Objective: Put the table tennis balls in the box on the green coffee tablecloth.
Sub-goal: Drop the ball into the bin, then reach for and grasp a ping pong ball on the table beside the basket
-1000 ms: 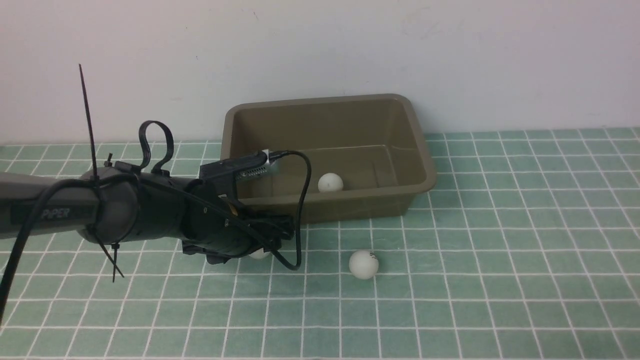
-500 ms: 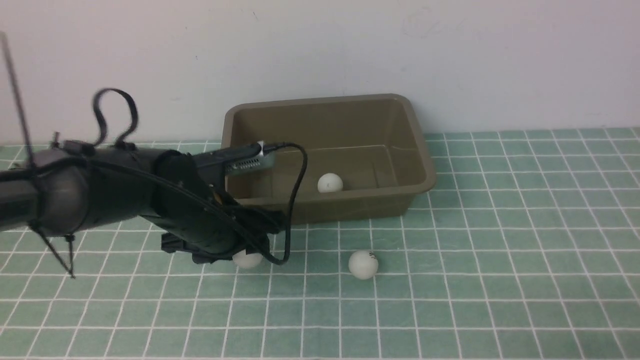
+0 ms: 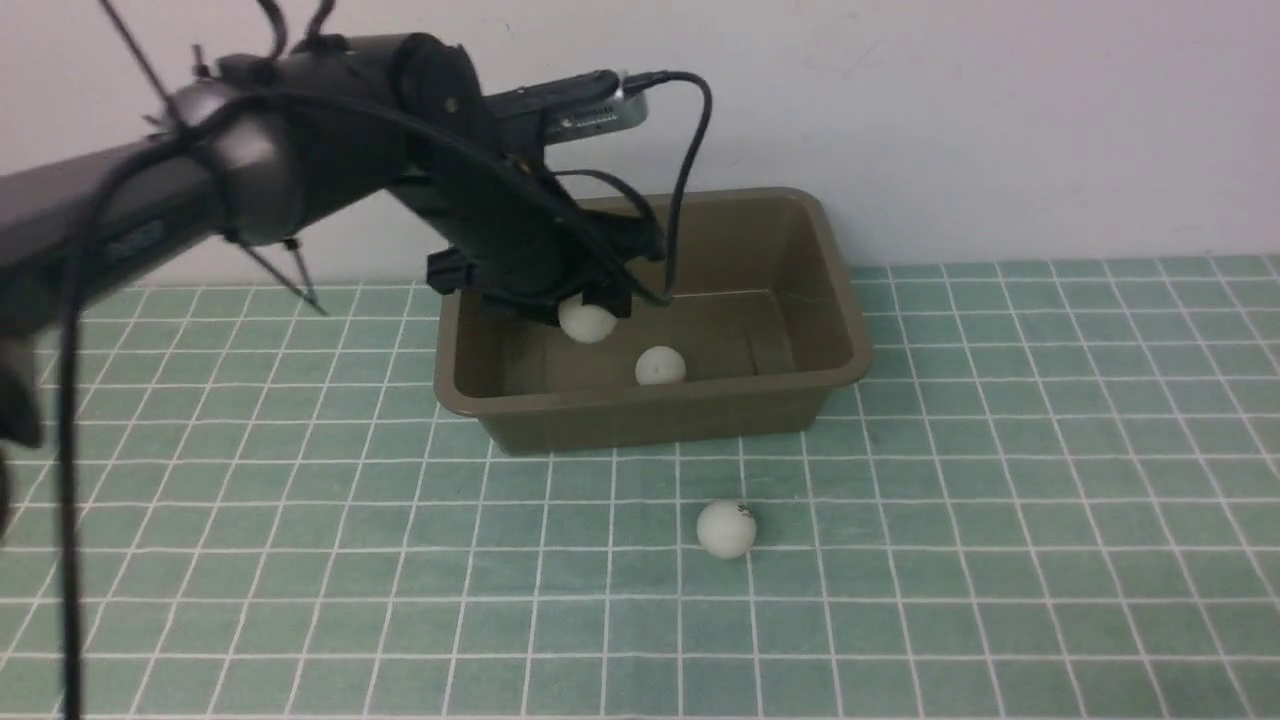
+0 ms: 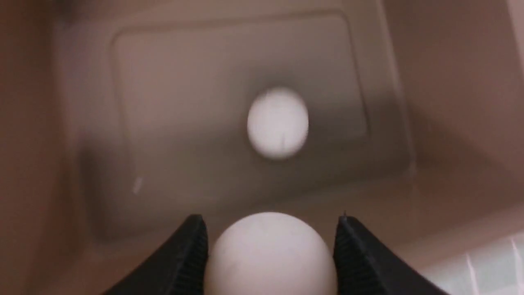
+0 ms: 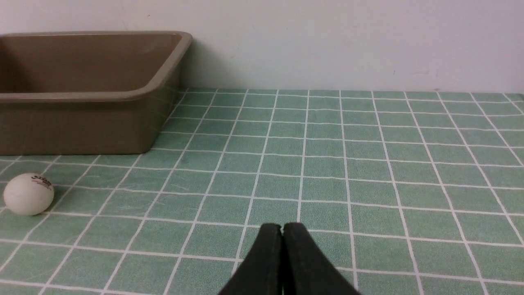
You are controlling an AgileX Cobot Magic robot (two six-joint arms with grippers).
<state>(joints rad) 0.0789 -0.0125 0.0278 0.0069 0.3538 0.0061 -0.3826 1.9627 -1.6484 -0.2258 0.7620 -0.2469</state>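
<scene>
The gripped ball [image 3: 587,322], on the green coffee tablecloth [image 3: 1000,500] 1 second ago, is now held over the box [image 3: 850,340] by the left gripper [image 4: 270,223], its fingers clamped on it. Only a release is judged to be needed there; 1 loose ball [image 3: 726,528] is left on the cloth, and the right gripper [image 5: 282,231] is closed on nothing

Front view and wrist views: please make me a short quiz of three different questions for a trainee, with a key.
1. True or false: the right gripper is shut and holds nothing.
2. Where is the printed ball? A: on the green tablecloth, in front of the box. B: inside the box. C: in the right gripper.
3. Fill in: the left gripper holds a white ball above the ____.
Key: 1 true; 2 A; 3 box, where another ball rests.
</scene>
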